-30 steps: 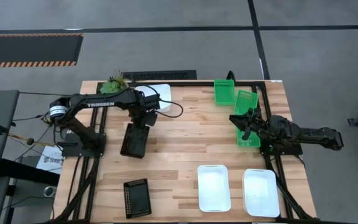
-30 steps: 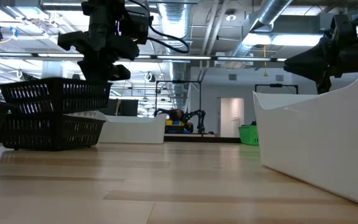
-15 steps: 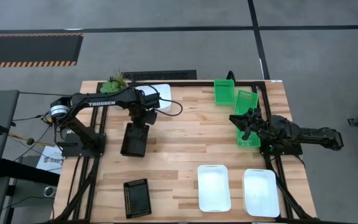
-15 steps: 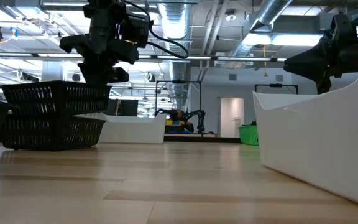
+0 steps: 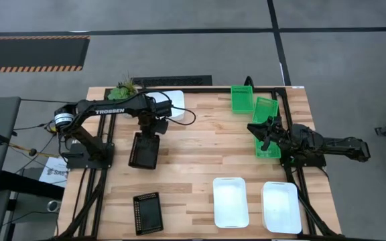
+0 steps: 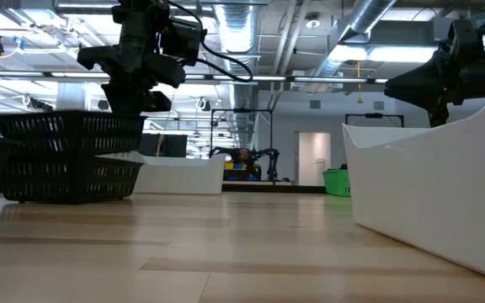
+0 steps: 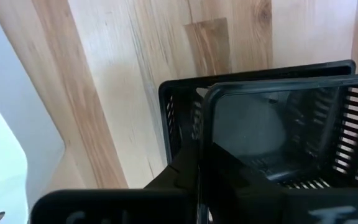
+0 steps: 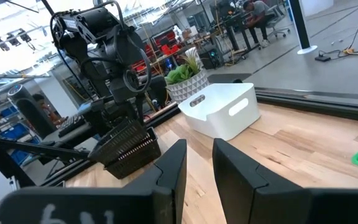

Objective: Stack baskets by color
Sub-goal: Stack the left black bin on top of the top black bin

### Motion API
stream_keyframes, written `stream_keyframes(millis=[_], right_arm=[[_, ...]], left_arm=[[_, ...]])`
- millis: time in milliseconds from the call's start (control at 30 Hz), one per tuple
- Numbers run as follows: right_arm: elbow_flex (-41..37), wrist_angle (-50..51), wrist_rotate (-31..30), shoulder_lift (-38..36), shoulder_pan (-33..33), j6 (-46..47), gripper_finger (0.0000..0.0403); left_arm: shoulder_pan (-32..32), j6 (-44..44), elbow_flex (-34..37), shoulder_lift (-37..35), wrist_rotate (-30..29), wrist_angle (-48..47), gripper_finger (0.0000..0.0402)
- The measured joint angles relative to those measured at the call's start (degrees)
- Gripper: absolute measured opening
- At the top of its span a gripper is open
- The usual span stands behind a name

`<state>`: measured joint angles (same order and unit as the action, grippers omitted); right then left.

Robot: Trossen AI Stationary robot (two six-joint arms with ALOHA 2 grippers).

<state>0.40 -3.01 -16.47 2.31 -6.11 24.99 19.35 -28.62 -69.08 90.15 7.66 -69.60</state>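
Left gripper [image 5: 149,130] sits over the tabletop [image 5: 200,147], fingers pinched on the rim of a black mesh basket [image 5: 143,150], and the low view shows that basket [image 6: 70,132] nested in the top of a second black basket [image 6: 72,178] beneath it. A third black basket [image 5: 147,213] lies alone by the near edge. Right gripper [image 5: 265,131] [image 5: 265,127] hovers beside the green baskets at the right side, fingers [image 8: 169,163] spread narrowly apart and holding nothing. Two white baskets [image 5: 230,201] rest side by side along the near edge, a third white basket [image 5: 170,104] at the far edge next to the potted plant [image 5: 124,88]
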Motion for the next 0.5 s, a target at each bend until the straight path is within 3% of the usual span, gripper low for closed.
stream_keyframes(millis=[500], right_arm=[[0.0, 0.0, 0.0, 0.0, 0.0, 0.0, 0.0104]], left_arm=[[0.0, 0.5, 0.0, 0.0, -0.3, 0.1, 0.0062]])
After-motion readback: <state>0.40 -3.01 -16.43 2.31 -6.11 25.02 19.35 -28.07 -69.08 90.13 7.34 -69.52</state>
